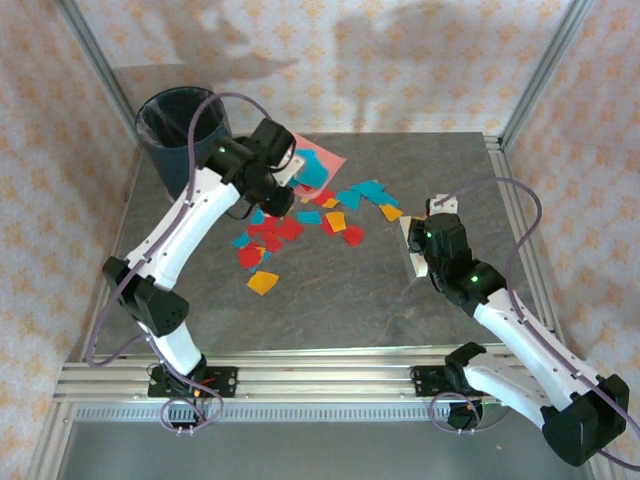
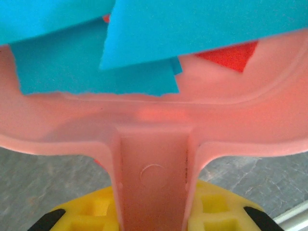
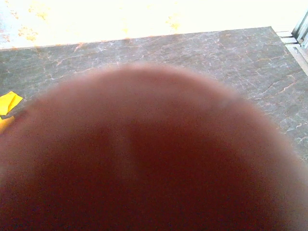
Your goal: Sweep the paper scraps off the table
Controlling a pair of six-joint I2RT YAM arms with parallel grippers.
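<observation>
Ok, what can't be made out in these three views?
- Right wrist view: a blurred reddish-brown mass against the lens hides the right gripper and any load.
- Top view: the left arm covers much of the pink dustpan; the bin's dark inside is unreadable.
- Left wrist view: teal paper scraps cover the pan floor; its front is cut off at the top edge.

Legible text, labels, brands, numbers, signs: none in any view.
Nearest to a mark: a plain circle moulded into the pink plastic dustpan handle [image 2: 153,174], with no characters in it.
</observation>
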